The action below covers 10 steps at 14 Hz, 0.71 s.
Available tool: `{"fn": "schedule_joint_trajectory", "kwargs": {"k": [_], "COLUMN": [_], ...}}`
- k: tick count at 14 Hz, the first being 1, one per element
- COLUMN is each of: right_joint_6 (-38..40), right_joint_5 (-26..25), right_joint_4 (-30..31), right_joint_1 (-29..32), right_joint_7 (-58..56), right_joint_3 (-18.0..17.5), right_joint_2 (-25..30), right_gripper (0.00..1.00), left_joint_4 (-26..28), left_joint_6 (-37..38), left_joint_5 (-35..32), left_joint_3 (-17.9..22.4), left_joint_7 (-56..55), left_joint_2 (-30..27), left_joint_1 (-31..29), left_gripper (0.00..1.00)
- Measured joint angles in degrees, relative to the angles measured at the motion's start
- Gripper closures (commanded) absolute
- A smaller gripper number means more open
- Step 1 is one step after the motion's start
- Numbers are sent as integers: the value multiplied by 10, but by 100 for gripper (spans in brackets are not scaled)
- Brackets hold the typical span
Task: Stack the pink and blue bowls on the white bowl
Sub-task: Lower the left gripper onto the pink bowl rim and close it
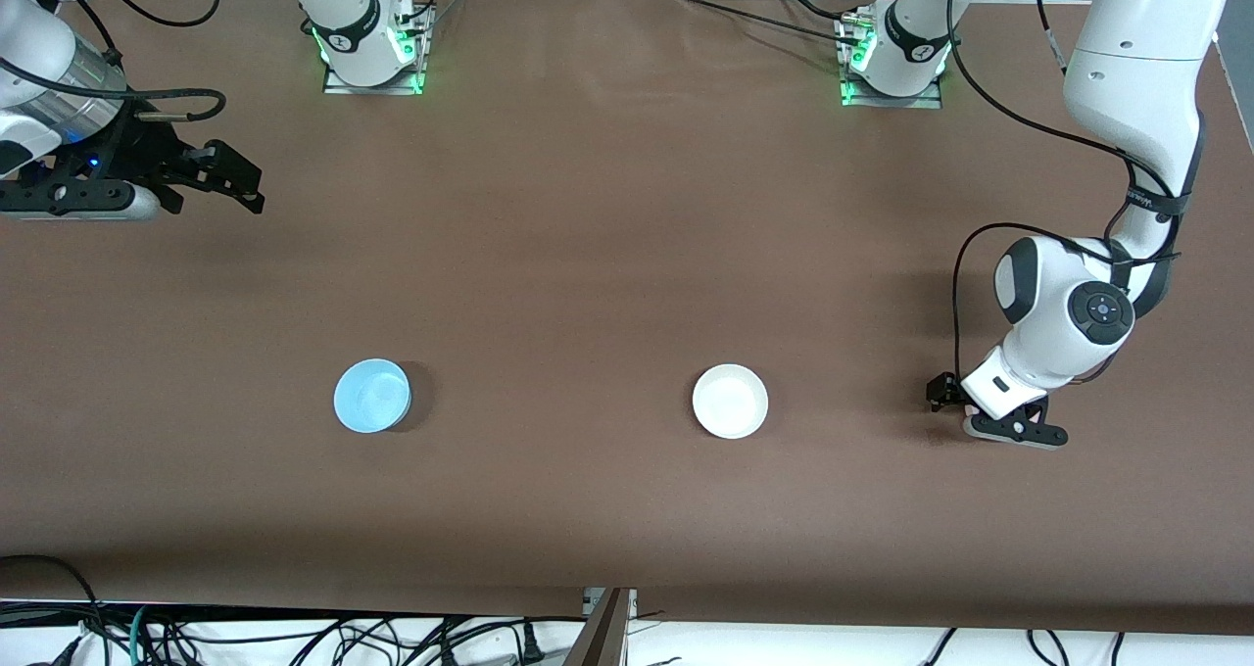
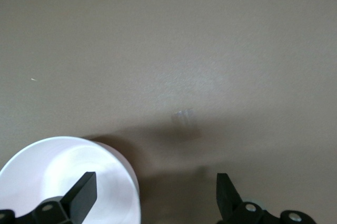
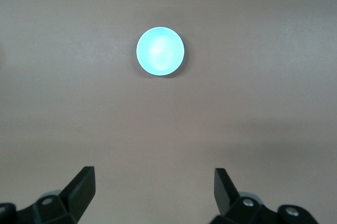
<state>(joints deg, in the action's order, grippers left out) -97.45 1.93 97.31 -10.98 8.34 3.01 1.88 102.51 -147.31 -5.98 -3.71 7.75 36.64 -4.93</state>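
While the right gripper [image 3: 152,187] waits open, well apart from the white bowl [image 1: 730,402], the blue bowl [image 1: 372,396] sits toward that arm's end. Toward the left arm's end, the left gripper [image 2: 155,190] hangs low and open over the pink bowl [image 2: 58,166], we think. Next we must pinch its rim. The bowls are round, mouths up, with no long side.

My front camera looks down from high across the surface [image 1: 607,255]. The left wrist camera sits low, apparently over the pink bowl [image 2: 68,182]; the right wrist camera, higher, shares the blue bowl [image 3: 160,51].
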Motion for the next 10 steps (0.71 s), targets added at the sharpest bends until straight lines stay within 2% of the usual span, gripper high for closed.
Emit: {"fn": "schedule_joint_trajectory", "kwargs": {"k": [7,10], "right_joint_6": [0,-1], "right_joint_5": [0,0], "right_joint_4": [0,0], "right_joint_1": [0,0], "right_joint_7": [0,0], "right_joint_3": [0,0], "right_joint_2": [0,0], "right_gripper": [0,0], "left_joint_4": [7,10], "left_joint_6": [-1,-1], "left_joint_5": [0,0], "left_joint_3": [-1,-1], "left_joint_7": [17,17], "left_joint_2": [0,0], "left_joint_1": [-9,-9], "left_gripper": [1,8]}}
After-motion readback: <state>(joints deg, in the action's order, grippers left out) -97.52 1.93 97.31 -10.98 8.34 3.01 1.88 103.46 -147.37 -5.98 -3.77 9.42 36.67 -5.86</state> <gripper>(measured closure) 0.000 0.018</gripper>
